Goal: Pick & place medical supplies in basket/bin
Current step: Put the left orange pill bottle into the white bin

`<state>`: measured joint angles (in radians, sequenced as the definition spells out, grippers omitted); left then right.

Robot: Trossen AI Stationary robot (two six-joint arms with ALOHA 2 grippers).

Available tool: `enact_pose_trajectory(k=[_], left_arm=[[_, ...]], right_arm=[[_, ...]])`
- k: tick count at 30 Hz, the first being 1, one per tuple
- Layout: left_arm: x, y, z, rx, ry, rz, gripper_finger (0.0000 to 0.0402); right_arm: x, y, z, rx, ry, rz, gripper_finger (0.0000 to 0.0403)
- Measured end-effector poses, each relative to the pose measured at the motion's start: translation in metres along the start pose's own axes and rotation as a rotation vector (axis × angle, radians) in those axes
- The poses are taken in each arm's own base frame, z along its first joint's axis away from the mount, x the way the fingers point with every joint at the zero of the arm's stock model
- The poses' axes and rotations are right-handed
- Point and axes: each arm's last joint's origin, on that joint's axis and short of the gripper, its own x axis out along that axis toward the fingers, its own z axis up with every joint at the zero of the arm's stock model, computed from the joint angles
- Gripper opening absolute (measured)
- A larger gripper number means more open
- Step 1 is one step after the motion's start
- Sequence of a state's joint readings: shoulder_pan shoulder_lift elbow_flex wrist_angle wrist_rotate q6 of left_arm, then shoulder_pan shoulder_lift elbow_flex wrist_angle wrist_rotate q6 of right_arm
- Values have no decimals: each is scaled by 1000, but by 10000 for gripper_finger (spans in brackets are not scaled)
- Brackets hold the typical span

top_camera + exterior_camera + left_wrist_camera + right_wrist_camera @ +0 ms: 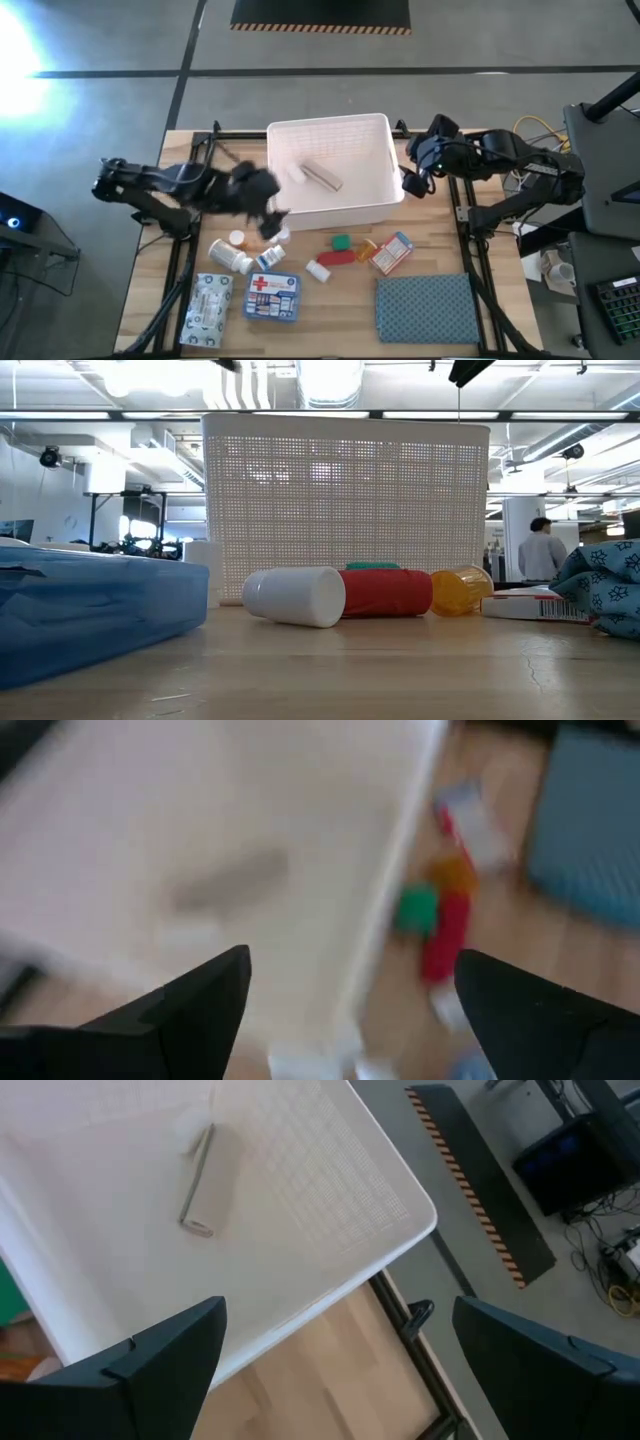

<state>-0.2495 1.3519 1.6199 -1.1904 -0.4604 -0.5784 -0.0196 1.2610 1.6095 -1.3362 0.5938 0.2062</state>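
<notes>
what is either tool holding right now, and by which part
Nothing is held. The left tool is open and empty by the basket's near-left corner; the right tool is open and empty at its right rim.

You are viewing the table from directly overhead in the high view, taking in both arms and the white basket. The low view is sitting at tabletop level, facing the basket's gridded wall close up. Both wrist views are looking steeply down into that same basket from opposite sides.
</notes>
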Motion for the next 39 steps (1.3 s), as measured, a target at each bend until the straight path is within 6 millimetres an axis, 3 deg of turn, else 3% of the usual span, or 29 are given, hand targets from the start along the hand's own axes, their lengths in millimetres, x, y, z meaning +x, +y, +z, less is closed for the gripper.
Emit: enact_pose_trajectory(k=[4, 7, 12, 18, 28, 39], left_arm=[[-22, -11, -37, -55, 183, 53, 316], [-24, -18, -63, -100, 268, 125, 313], [-4, -29, -100, -75, 338, 185, 312], [29, -23, -138, -77, 407, 324, 312], [60, -19, -173, -75, 456, 211, 312], [65, 3, -194, -57, 447, 177, 312]], right_arm=[[4, 2, -1, -6, 10, -3, 379], [8, 5, -1, -10, 10, -3, 379], [18, 12, -2, -13, 0, 3, 379], [26, 19, -3, -2, -2, 61, 379], [37, 26, -11, 4, 45, 75, 379], [43, 29, -16, -108, 63, 70, 379]])
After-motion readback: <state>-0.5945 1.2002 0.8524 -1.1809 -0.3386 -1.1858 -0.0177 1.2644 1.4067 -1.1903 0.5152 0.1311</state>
